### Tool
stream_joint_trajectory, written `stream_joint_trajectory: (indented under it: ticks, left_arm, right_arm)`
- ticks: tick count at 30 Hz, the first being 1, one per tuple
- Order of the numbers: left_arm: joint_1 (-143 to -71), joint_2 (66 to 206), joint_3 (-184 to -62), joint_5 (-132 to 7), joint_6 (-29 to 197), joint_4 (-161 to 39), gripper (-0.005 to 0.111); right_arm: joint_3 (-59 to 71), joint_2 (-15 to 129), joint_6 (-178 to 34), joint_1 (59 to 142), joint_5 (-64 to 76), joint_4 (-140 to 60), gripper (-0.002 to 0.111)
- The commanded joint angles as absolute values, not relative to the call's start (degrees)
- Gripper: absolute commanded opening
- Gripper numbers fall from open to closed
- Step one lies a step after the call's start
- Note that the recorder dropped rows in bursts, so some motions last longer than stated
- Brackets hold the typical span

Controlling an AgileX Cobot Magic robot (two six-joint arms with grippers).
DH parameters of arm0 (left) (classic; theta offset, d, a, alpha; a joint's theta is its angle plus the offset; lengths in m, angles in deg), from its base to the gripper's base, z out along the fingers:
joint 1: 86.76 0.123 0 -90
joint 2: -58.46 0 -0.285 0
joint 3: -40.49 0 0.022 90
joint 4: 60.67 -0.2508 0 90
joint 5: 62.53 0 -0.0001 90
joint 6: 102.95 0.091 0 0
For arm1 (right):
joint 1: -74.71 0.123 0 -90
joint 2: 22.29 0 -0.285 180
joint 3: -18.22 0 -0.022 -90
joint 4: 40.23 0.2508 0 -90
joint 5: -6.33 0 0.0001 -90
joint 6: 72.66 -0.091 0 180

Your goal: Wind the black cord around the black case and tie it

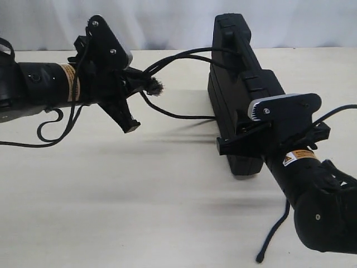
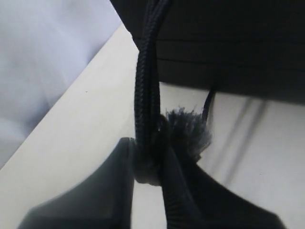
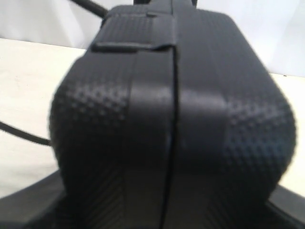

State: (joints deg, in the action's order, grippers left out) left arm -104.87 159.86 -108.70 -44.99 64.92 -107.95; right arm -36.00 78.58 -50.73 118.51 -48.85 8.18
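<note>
The black case (image 1: 237,84) stands on its long edge on the pale table, right of centre. My right gripper (image 1: 242,128) is shut across its near end, one finger on each broad face. The right wrist view is filled by the case (image 3: 171,119), with the right gripper (image 3: 162,210) dark at its sides. My left gripper (image 1: 133,78) hangs above the table to the left, shut on the black cord (image 1: 178,56) just behind its frayed knotted end (image 1: 153,85). Two strands run up to the case top, and another (image 1: 173,115) lies on the table toward the case. Up close, the cord (image 2: 145,95) is pinched in my left gripper (image 2: 147,157).
A thin looped cable (image 1: 50,125) hangs under the left arm. A black strand with a blunt tip (image 1: 261,257) lies near the front edge below the right arm; I cannot tell where it leads. A white curtain (image 1: 167,22) closes the back.
</note>
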Motion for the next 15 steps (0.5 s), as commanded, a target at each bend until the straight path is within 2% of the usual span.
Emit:
stream_joint_trajectory:
  ticks: [1,6,15]
  left_arm:
    - [-104.78,162.93,-108.67,-41.65,63.15,-109.55,0.0]
    - [-104.78,163.63,-109.13,-36.6,63.15,-109.55,0.0]
    - [-104.78,166.76,-110.62,-43.82,63.5,-111.35,0.0]
  right_arm:
    - [-36.04,78.99,-49.04,117.89,-47.48,6.05,0.005]
    - [-36.04,78.99,-47.76,117.89,-45.96,0.46,0.005]
    - [-36.04,78.99,-47.87,118.03,-45.96,-6.86,0.005]
